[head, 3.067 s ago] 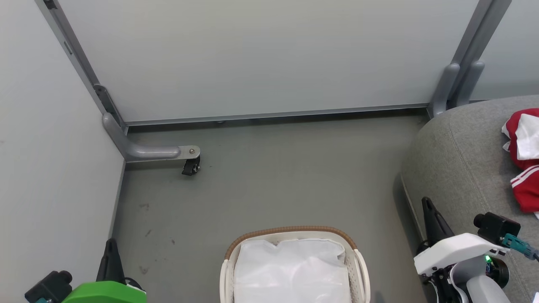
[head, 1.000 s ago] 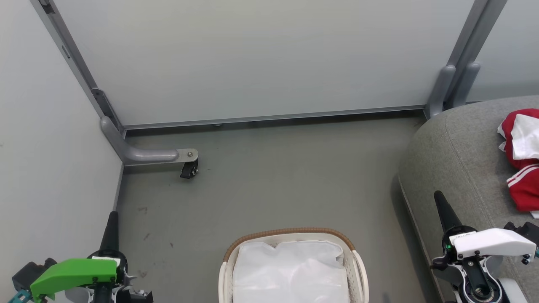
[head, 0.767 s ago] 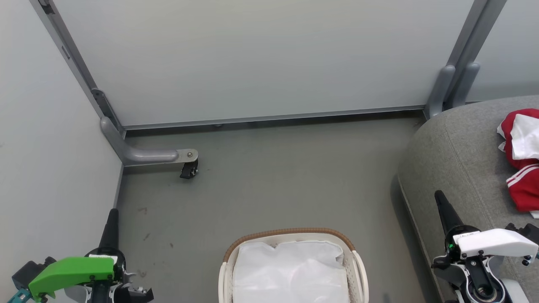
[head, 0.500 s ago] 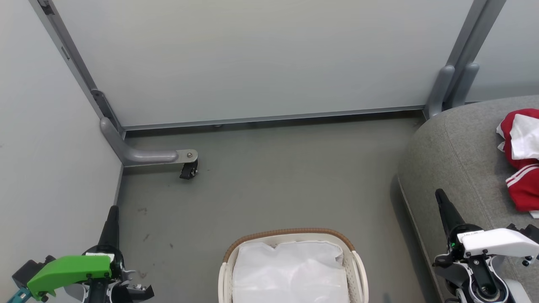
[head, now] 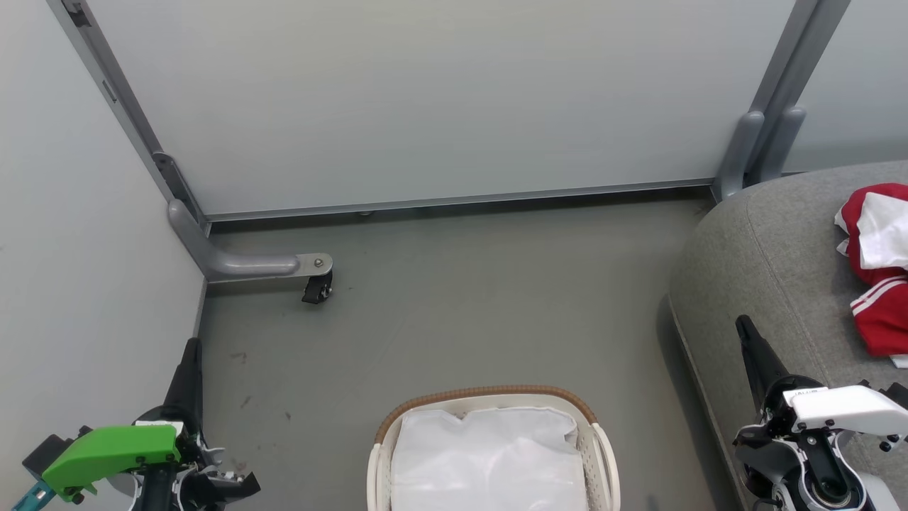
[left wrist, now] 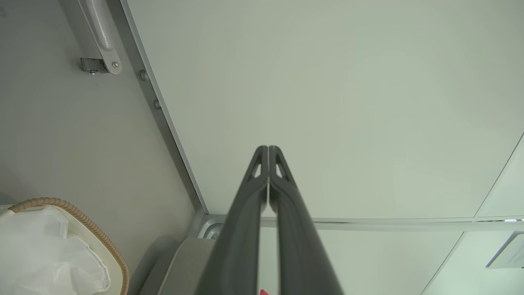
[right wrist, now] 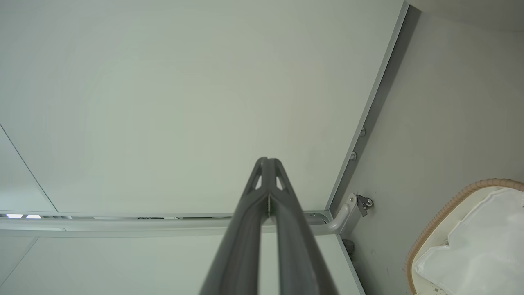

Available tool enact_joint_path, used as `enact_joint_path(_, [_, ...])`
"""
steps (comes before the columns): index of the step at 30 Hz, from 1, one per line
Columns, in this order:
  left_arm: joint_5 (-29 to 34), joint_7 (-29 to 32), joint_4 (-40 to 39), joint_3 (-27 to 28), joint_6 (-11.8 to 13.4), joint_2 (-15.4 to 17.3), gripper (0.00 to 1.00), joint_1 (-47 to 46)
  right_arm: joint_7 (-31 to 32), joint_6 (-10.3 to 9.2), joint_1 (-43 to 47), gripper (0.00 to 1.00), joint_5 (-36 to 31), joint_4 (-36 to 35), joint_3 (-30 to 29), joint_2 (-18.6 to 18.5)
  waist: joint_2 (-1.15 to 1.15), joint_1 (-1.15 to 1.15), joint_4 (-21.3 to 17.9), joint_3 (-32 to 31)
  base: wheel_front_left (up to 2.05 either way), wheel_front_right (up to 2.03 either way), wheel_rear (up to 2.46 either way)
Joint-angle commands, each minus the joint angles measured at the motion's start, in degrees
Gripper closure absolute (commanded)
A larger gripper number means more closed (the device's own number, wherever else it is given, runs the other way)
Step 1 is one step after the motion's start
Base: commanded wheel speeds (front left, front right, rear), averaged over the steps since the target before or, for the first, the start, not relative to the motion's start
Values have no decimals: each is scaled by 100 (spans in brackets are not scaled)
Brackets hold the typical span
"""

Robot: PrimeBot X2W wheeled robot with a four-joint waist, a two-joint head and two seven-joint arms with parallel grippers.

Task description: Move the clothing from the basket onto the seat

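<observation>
The red clothing (head: 887,326) is seen lying on the grey seat (head: 766,255) at about 3 o'clock in the head view. The basket (head: 488,392) is found on the floor (head: 461,298) at 6 o'clock, with its white liner sheet (head: 489,461) showing inside. The left claw (head: 190,348) at 8 o'clock and the right claw (head: 743,325) at 4 o'clock are both held with fingers pressed together, and nothing is gripped by either.

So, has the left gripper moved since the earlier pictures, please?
Yes: the left gripper has moved forward, up the head view, closer to the caster.
</observation>
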Motion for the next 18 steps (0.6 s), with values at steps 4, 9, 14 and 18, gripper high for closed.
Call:
enact_joint_path(4, [-215, 59, -49, 22, -33, 43, 100, -120, 79, -2, 59, 100, 237, -53, -31, -37, 0, 0, -4, -4, 0, 0, 0])
enact_joint_path(9, [-328, 95, -58, 24, -33, 44, 100, -115, 108, -2, 68, 100, 364, -70, -41, -37, 0, 0, -7, -8, 0, 0, 0])
enact_joint_path(14, [-326, 93, -54, 24, -33, 43, 100, -112, 108, -2, 67, 100, 364, -67, -39, -37, 0, 0, -7, -8, 0, 0, 0])
enact_joint_path(18, [-326, 92, -53, 24, -33, 43, 100, -111, 108, -2, 67, 100, 364, -67, -39, -37, 0, 0, -7, -8, 0, 0, 0])
